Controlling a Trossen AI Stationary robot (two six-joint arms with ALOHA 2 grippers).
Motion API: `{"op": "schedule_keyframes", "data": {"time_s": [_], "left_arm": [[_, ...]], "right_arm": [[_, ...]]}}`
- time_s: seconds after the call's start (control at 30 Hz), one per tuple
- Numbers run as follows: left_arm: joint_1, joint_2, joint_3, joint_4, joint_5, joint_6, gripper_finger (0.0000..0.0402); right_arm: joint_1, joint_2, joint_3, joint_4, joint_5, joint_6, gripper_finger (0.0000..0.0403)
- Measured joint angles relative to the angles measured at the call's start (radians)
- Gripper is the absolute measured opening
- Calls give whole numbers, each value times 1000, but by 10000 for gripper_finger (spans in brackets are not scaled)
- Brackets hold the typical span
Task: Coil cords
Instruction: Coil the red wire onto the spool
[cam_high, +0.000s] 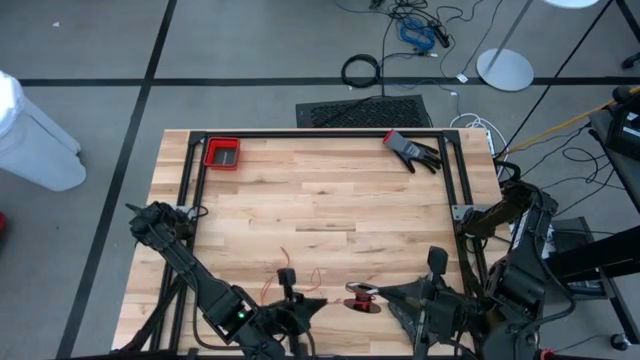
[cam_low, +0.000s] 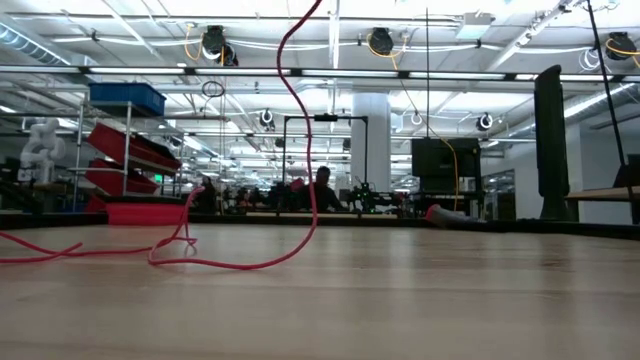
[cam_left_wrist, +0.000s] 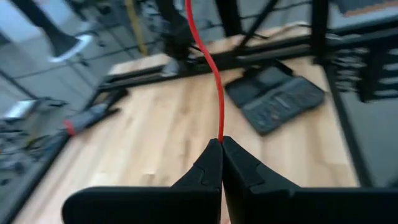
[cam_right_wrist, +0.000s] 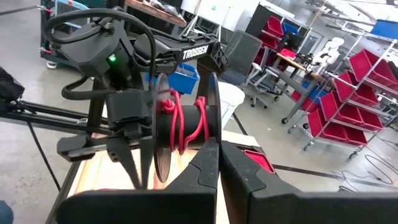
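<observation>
Two grippers work close together at the near edge of the table (cam_high: 330, 190), and the main risk lies in the slack between them. The red cord (cam_left_wrist: 214, 81) is very thin, so it could slide out of the left gripper's (cam_left_wrist: 221, 149) pinch if tension rises, and the loose loops lying on the wood at the near left (seen from the low camera as a tangle of curves) could snag or knot as they are drawn in. Uneven pulling might also spill the turns already wound on the black spool (cam_right_wrist: 186, 127).

That left gripper is fully closed, its fingertips pinching the cord, which rises straight from between them. From the right wrist camera, the right gripper (cam_right_wrist: 219, 155) is closed as well, its fingers meeting just under the spool's rim; it appears to clamp the disc, though the contact itself is hidden.
</observation>
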Motion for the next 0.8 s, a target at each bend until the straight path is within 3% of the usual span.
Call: {"op": "schedule_keyframes", "data": {"time_s": [0.13,0.47,0.8], "left_arm": [[2,0,0,0,-92,-16,2],[42,10,0,10,-91,-18,2],[93,41,0,7,-90,-6,2]], "right_arm": [[-19,10,0,2,0,4,0],[-89,50,0,114,-4,-85,0],[-112,61,0,120,-8,-76,0]]}}
